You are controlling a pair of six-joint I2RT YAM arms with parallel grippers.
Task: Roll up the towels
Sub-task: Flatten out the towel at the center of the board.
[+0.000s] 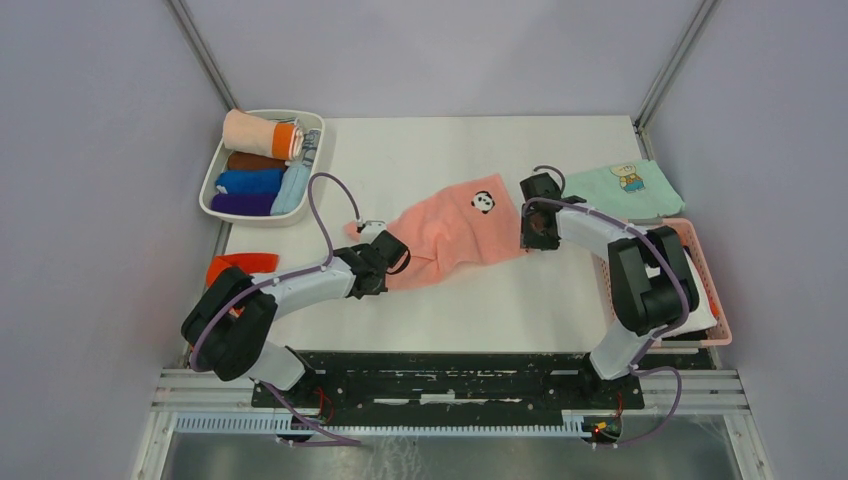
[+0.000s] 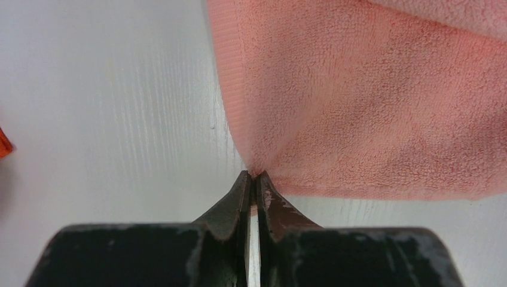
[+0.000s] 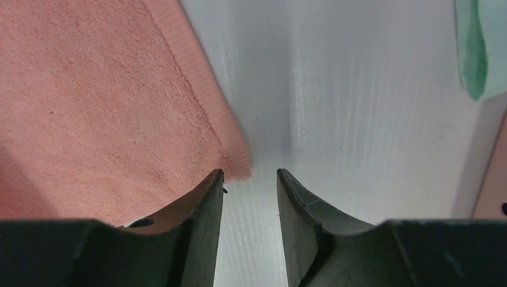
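Note:
A pale pink towel with a panda print lies stretched across the middle of the table, partly folded. My left gripper is shut on its near left corner; in the left wrist view the fingertips pinch the towel's tip. My right gripper is at the towel's right end, open. In the right wrist view the towel's corner lies just past the left fingertip, and only bare table shows between the jaws. A red-orange towel lies at the table's left edge.
A white tray at the back left holds several rolled cloths. A mint-green cloth with a bear print lies at the back right. A pink basket stands along the right edge beside the right arm.

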